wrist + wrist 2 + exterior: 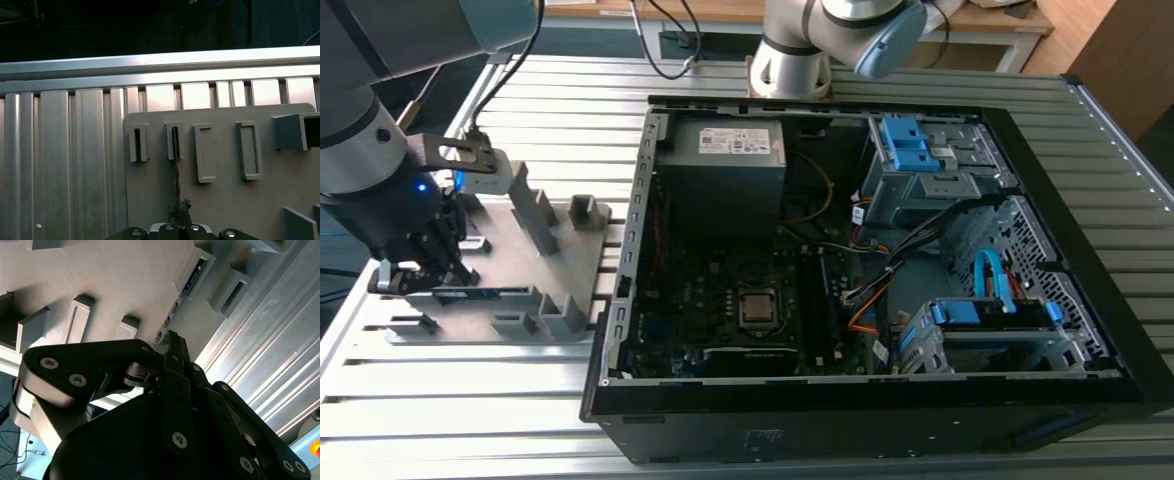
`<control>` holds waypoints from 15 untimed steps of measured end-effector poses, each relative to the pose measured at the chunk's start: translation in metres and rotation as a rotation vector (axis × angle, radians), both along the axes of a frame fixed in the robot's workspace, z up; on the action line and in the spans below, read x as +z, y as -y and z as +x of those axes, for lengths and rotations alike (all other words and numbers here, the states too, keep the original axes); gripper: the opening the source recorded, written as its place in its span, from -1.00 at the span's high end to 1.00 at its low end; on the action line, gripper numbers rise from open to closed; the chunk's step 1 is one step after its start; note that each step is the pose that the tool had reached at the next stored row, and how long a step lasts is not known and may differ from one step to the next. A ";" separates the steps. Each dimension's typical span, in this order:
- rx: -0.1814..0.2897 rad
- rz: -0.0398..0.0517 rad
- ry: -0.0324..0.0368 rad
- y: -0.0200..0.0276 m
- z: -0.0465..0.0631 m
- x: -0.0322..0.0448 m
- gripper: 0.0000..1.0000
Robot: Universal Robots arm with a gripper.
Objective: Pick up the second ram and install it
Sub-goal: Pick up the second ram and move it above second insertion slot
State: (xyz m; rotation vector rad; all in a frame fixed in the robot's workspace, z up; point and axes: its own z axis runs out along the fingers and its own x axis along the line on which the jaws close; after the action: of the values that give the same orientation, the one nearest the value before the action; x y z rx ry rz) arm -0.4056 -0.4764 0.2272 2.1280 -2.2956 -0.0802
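The second ram (483, 294) is a thin dark stick standing on edge in a slot of the grey plastic holder (507, 250) at the exterior view's left. My gripper (408, 274) sits at the stick's end, over the holder's outer side. In the first wrist view the ram (175, 165) runs edge-on from a slot block down to my gripper (179, 210). The second wrist view shows the ram (186, 287) leading to my gripper (171, 340), whose fingers are drawn together beside the stick's near end.
The open computer case (1067, 300) lies to the exterior view's right of the holder, with its motherboard and CPU socket (757, 308), blue cables (991, 280) and power supply (720, 160). A second arm's base (790, 60) stands behind the case. The ribbed metal table (454, 400) surrounds everything.
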 end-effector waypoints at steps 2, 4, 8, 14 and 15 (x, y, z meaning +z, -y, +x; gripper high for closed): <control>0.000 0.0000 0.0000 0.0000 0.000 0.0000 0.77; 0.000 0.0000 0.0000 0.0000 0.000 0.0000 0.53; 0.004 -0.0008 -0.0002 -0.0001 0.001 -0.0022 0.53; 0.063 -0.0023 -0.0003 -0.0001 0.004 -0.0115 0.53; 0.073 -0.0023 -0.0003 -0.0001 0.004 -0.0125 0.53</control>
State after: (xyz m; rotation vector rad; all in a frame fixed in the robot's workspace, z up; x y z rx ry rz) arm -0.4014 -0.4763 0.2147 2.2076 -2.2141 -0.0771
